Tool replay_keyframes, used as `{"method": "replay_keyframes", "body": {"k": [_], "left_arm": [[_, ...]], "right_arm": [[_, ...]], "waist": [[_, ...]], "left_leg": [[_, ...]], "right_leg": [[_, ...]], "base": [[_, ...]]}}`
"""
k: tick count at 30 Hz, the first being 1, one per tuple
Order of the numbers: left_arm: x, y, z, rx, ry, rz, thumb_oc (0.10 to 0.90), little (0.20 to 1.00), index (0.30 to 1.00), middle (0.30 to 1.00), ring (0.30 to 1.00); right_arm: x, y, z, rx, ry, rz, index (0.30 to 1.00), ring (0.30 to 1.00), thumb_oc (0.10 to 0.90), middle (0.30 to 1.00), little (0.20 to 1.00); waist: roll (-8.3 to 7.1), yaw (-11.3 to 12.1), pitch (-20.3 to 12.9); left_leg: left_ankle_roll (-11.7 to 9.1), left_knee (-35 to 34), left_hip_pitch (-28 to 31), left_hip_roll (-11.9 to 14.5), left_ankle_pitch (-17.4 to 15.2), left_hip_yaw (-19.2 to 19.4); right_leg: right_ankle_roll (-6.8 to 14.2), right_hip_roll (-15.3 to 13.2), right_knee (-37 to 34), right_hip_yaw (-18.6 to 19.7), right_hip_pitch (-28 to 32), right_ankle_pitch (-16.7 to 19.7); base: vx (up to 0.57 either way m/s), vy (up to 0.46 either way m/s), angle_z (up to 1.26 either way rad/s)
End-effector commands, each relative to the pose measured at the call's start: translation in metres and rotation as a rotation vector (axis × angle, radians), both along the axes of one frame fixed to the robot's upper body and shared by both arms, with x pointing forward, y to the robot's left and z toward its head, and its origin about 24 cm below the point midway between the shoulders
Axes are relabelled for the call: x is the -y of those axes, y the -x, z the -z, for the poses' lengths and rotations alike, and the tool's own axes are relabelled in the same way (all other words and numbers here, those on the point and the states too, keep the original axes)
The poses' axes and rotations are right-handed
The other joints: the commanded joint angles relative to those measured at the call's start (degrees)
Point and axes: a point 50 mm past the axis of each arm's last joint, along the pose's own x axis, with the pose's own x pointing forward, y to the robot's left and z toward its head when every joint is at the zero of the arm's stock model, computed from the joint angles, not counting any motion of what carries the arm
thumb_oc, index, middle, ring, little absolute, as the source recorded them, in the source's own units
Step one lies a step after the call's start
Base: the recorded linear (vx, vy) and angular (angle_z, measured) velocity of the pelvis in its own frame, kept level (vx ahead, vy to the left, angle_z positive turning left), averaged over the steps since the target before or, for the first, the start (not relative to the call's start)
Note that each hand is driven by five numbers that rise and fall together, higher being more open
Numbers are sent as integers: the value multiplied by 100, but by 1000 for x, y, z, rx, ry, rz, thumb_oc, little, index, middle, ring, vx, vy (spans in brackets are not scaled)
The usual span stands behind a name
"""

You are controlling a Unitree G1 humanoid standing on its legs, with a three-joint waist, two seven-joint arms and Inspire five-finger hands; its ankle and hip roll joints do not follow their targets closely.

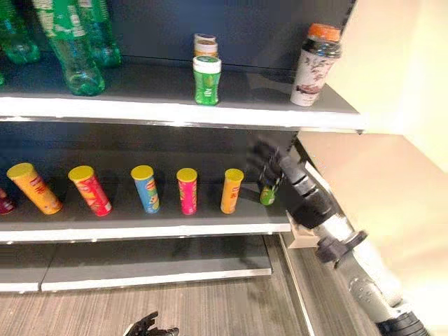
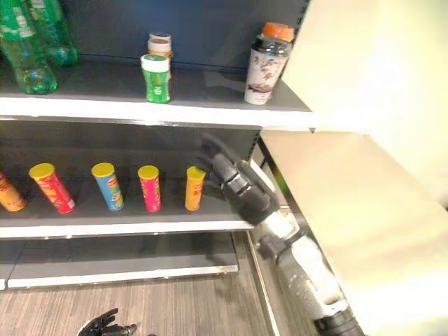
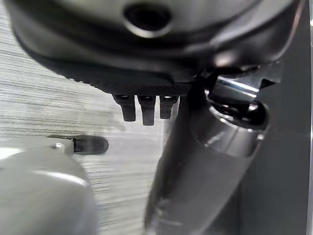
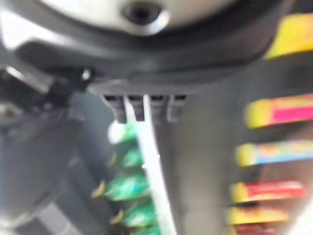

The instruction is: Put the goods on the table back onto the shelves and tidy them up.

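On the middle shelf [image 1: 140, 227] several chip cans stand in a row: yellow [image 1: 33, 187], red [image 1: 91, 190], blue [image 1: 145, 187], pink [image 1: 187, 190] and orange [image 1: 232, 190]. A small green can [image 1: 268, 195] stands at the row's right end. My right hand [image 1: 269, 166] reaches into this shelf just above and in front of the green can, fingers straight, partly hiding it; I cannot tell if it touches. In the right eye view the right hand [image 2: 227, 175] sits just right of the orange can [image 2: 194, 187]. My left hand [image 1: 149, 326] hangs low over the floor, fingers relaxed.
The top shelf [image 1: 175, 108] holds green bottles [image 1: 77, 49], a small green tub [image 1: 207, 79] with another tub behind it, and a cup with an orange lid [image 1: 315, 64]. A cream panel [image 1: 392, 175] closes off the right side. A lower shelf [image 1: 154, 260] sits above the wooden floor [image 1: 224, 308].
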Motion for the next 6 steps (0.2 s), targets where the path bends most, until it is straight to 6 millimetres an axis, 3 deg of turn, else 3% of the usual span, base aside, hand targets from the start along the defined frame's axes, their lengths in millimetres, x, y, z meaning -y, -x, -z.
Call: {"method": "replay_keyframes", "body": {"k": [1,3,5,6], "left_arm": [[-7,-22,-8,83,-16,52,800,900,900,900,900],[-10,-22,-9,89,-14,45,800,900,900,900,900],[-11,-19,-8,76,-14,57,800,900,900,900,900],[-11,-18,-8,75,-12,59,800,900,900,900,900]], "right_arm": [[-19,-4,-27,135,-96,-149,900,900,800,900,900],[-1,12,35,-122,36,-96,900,900,800,900,900],[9,27,82,-291,159,-51,900,900,800,900,900],[10,26,82,-260,232,-70,900,900,800,900,900]], "waist": [[61,67,-86],[89,-5,-43],[104,-33,-25],[102,-41,-40]], "left_leg": [[-199,28,302,249,-445,80],[-220,28,348,258,-459,144],[-226,28,361,248,-462,177],[-224,28,337,238,-452,174]], "right_leg": [[277,-290,32,-102,-41,178],[293,-294,32,-60,-29,190],[305,-311,32,-21,-43,217],[312,-321,32,-13,-68,223]], "base": [[-7,-1,-22],[-26,2,-8],[-23,11,-9],[-17,12,-4]]}}
